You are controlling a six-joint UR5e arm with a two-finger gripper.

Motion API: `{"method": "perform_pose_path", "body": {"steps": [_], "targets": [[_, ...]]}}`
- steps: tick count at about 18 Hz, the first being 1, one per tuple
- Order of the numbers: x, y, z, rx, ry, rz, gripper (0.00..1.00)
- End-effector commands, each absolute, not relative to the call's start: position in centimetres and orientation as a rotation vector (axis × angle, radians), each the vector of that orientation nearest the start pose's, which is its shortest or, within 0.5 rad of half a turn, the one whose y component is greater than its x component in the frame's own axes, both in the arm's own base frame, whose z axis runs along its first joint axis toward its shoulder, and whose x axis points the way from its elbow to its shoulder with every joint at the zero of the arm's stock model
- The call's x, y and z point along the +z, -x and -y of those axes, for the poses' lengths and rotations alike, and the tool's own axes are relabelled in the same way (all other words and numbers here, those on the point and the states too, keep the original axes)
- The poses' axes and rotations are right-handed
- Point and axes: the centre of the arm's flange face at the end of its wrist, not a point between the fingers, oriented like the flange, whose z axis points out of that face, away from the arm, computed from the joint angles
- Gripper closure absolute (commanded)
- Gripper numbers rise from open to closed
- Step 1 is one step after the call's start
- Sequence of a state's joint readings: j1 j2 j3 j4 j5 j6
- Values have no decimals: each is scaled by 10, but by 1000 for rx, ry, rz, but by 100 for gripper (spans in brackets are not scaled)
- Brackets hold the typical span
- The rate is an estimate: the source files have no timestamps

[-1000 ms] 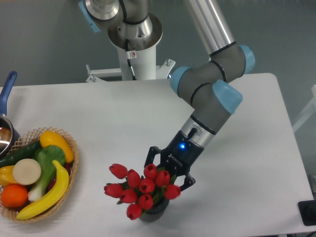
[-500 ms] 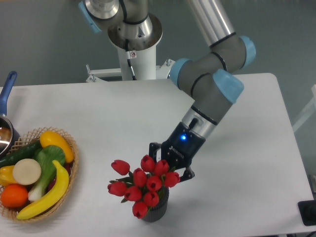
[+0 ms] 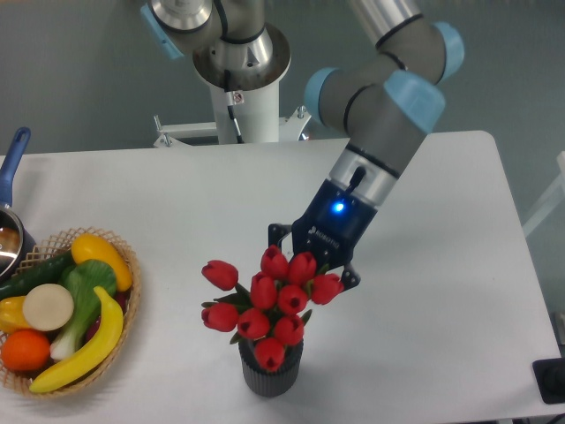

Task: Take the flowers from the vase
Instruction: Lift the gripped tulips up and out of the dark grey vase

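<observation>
The black two-finger gripper (image 3: 311, 268) sits right behind the tight bunch of red tulip buds with green leaves (image 3: 266, 303), its fingers seemingly closed on the hidden stems, though the blooms block the contact and I cannot tell for sure. The bunch stands tall above the small dark ribbed cylindrical vase (image 3: 271, 372) at the front of the white table (image 3: 441, 265), lowest buds at the mouth; I judge the lift begun but the stems not yet clear of the rim. Off to the left, well apart, stand a wicker basket of fruit and vegetables (image 3: 124, 309) and a metal pot with a blue handle (image 3: 11, 172); neither obstructs an upward pull.
</observation>
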State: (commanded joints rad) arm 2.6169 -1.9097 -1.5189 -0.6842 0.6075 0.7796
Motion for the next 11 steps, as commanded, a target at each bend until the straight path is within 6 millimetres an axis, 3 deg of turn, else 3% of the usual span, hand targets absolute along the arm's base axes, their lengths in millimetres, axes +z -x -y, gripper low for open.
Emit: {"method": "perform_pose_path", "body": {"steps": [4, 11], "targets": [[494, 461, -501, -152, 2027, 23, 100], [508, 468, -488, -280, 1927, 65, 100]]}}
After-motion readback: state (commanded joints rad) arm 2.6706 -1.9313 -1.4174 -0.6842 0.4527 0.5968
